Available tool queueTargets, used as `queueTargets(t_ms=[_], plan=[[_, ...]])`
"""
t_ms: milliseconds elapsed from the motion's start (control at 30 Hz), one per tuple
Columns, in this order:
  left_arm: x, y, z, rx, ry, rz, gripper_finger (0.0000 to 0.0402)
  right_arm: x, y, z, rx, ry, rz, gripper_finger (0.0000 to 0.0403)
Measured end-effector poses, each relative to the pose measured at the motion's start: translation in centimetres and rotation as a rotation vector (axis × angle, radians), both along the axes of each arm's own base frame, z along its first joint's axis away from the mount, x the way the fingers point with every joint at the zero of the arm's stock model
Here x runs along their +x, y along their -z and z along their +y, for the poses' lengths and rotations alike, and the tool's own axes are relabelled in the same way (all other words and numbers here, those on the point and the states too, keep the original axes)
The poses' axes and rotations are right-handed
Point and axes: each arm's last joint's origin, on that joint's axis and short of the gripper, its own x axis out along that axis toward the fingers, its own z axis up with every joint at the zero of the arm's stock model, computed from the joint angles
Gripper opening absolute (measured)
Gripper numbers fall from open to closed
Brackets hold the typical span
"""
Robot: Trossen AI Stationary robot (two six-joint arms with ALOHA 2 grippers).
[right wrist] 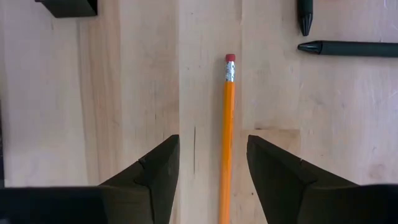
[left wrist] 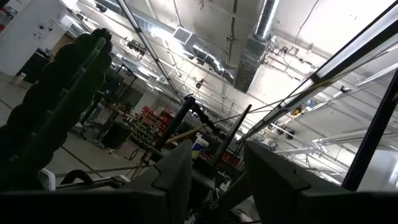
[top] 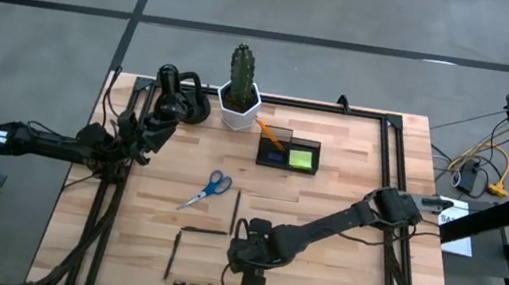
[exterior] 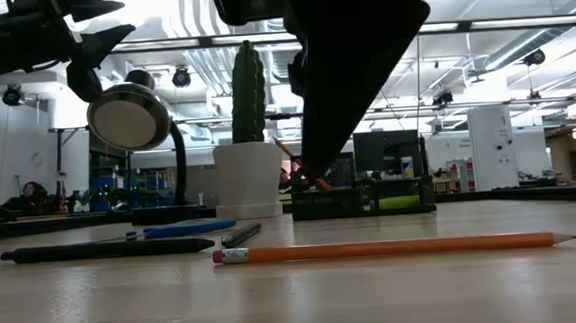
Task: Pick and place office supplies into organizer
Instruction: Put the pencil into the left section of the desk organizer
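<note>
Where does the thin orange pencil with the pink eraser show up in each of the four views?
High view: hidden under the right gripper near the table's front edge.
Low view: orange pencil lying across the foreground, eraser toward picture left.
Left wrist view: not in it; that camera looks up at the ceiling.
Right wrist view: pencil runs between the open fingers, not yet gripped.
Shared landmark: the dark pen, also in the low view.

Two pencils [top: 272, 137] [right wrist: 227, 137], three pens [top: 205, 230] [top: 236, 207] [top: 174, 253], one scissors [top: 208, 189], one organizer [top: 288, 151].
</note>
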Motion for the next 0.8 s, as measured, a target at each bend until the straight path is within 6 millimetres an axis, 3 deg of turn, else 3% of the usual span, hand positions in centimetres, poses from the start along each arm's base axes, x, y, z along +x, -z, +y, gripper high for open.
queueTargets(t_ms=[367,800], plan=[[0.0,0.0,0.0,0.003,0.006,0.001,0.013,-0.3,0.7,-0.2,-0.016,-0.003,0.025,0.0167],[0.0,0.0,0.0,0.006,0.013,0.001,0.013,-1.5,3.0,-0.8,-0.039,-0.006,0.107,0.0173]])
